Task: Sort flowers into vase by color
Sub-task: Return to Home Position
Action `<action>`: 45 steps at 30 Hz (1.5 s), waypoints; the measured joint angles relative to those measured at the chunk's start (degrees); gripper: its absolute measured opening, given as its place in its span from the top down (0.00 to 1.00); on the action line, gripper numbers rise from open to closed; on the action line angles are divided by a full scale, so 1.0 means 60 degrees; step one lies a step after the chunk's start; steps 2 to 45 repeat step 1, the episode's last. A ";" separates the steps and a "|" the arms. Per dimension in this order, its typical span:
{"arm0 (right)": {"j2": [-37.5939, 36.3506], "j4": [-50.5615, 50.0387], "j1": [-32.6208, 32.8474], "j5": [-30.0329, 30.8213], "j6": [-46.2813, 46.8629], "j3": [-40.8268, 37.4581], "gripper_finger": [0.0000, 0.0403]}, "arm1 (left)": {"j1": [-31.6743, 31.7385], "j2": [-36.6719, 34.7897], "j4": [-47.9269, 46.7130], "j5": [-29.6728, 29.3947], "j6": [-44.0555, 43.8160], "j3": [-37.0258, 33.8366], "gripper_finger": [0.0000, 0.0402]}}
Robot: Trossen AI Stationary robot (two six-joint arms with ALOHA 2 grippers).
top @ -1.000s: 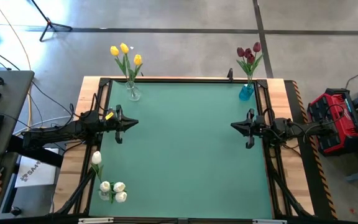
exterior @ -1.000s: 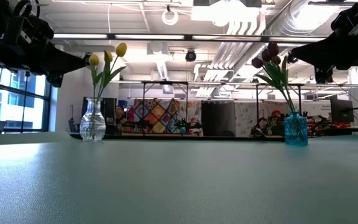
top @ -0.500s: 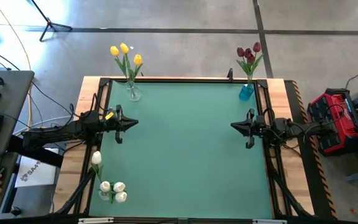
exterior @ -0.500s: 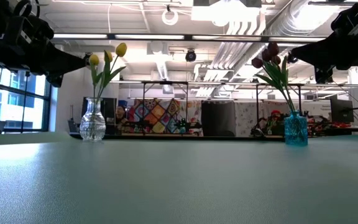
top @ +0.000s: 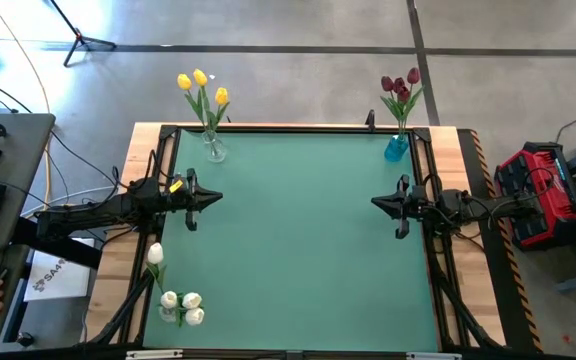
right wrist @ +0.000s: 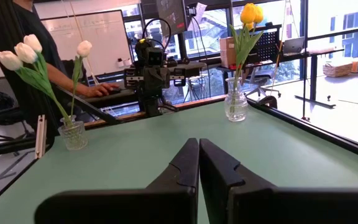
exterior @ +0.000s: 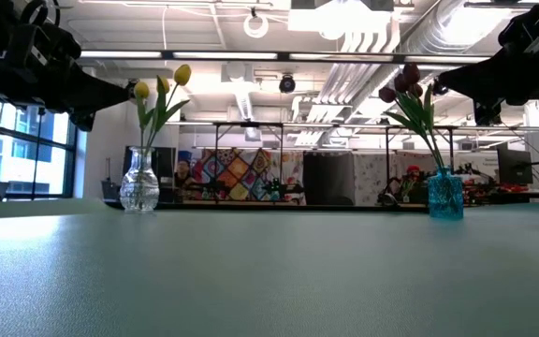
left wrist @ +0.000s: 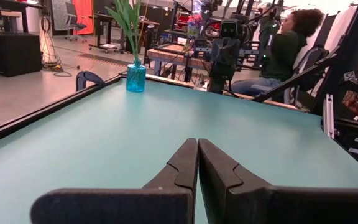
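Nearest me, at the front left corner of the green worktop [top: 298, 260], white tulips [top: 181, 303] stand in the near clear vase [right wrist: 73, 135], one stem taller than the others. Midway back, my left end effector [top: 218, 197] hangs above the worktop's left side, its fingers pressed together. The right end effector [top: 375, 203] mirrors it above the right side, its fingers likewise pressed together. The two point inward at each other, well apart. At the far left corner, yellow tulips [top: 200, 85] sit in the far clear vase [top: 214, 150]. At the far right corner, dark red tulips [top: 400, 85] sit in a blue vase [top: 396, 148].
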 joint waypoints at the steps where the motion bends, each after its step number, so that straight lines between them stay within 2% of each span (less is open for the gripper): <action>1: -0.0002 0.0001 -0.0001 -0.0002 0.0002 0.0001 1.00 | 0.0001 0.0000 0.0001 -0.0004 -0.0001 0.0000 1.00; 45: -0.0002 0.0001 -0.0001 -0.0002 0.0002 0.0001 1.00 | 0.0001 0.0000 0.0001 -0.0004 -0.0001 0.0000 1.00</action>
